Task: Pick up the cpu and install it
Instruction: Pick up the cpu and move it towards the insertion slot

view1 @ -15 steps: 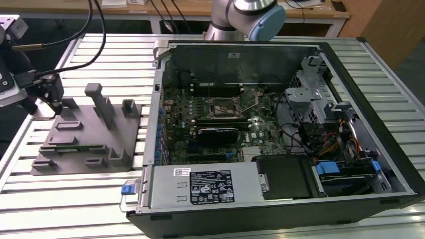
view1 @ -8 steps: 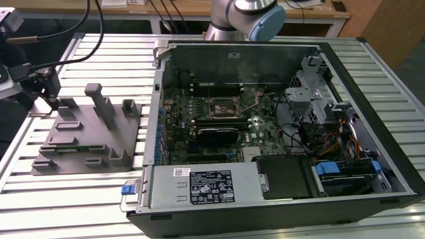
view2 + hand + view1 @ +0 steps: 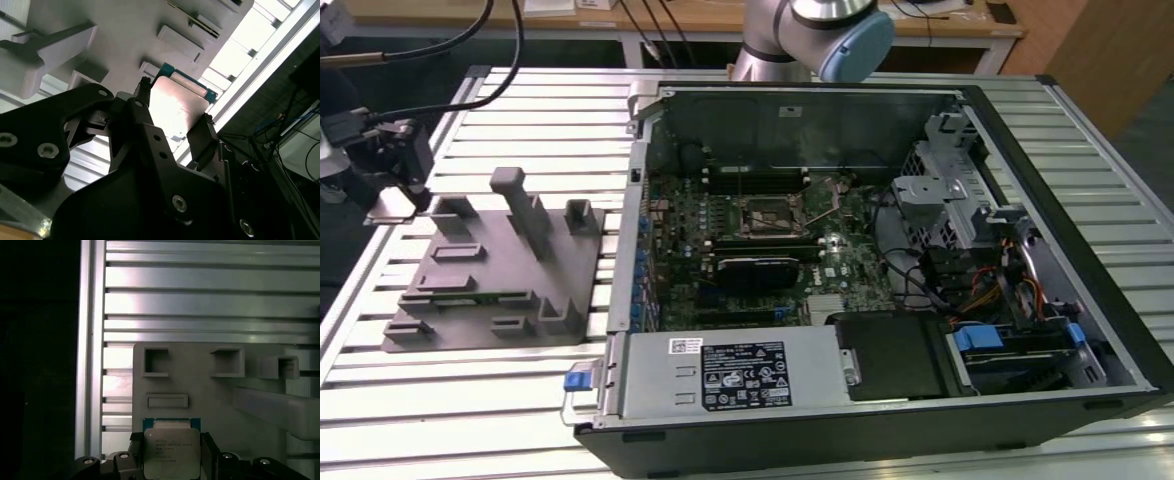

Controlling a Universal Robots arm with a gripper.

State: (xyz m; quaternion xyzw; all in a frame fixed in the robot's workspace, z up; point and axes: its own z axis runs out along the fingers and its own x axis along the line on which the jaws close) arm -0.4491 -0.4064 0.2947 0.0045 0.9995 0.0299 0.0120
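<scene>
Slatted aluminium makes up the worktop (image 3: 520, 400), which carries everything in the exterior view. An open computer case (image 3: 881, 440) lies on its side and takes up the middle and the exterior view's right. Inside it a green motherboard (image 3: 841, 265) faces up, with its square socket (image 3: 771, 212) near the centre of the board. The robot arm (image 3: 814, 30) rises behind the case's far wall.

At the exterior view's left, just beside the case, lies a grey fixture (image 3: 494, 270) with upright posts and shallow pockets. Its pale surface also shows in both wrist views (image 3: 130, 30) (image 3: 210, 390).

The black claw (image 3: 394, 190) hangs over the fixture's far corner, well apart from the socket. In both wrist views the claw (image 3: 175, 101) (image 3: 171, 440) is clenched on the cpu (image 3: 180, 110) (image 3: 171, 452), with one finger pressed to each of two opposite edges. The chip's silvery top plate faces the cameras and a green rim shows along one side. In the exterior view the cpu (image 3: 390, 207) appears as a small bright plate at the claw's tip. It is clear of the fixture, not resting on it.
</scene>
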